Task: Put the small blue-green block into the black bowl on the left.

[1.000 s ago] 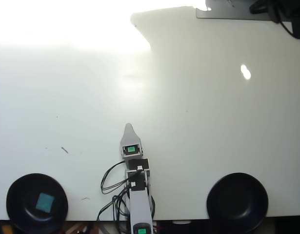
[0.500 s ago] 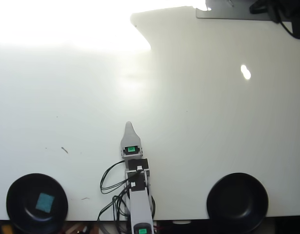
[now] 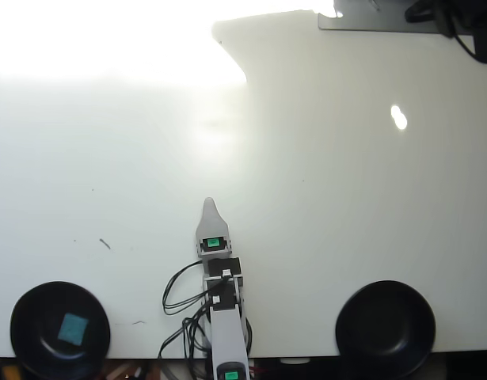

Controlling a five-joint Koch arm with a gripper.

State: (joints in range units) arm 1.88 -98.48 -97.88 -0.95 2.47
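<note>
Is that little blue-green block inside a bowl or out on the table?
Inside: the block lies on the floor of the left black bowl in the overhead view, ringed by its rim.

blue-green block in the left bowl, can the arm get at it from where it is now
Probably yes: the blue-green block lies uncovered in the left black bowl, nothing stands between it and the fingers, which point away up the table.

two black bowls on the table (image 3: 322, 198): left bowl (image 3: 25, 313) and right bowl (image 3: 386, 328), either side of the arm (image 3: 225, 317). one blue-green block (image 3: 73, 328), inside left bowl. one arm.
</note>
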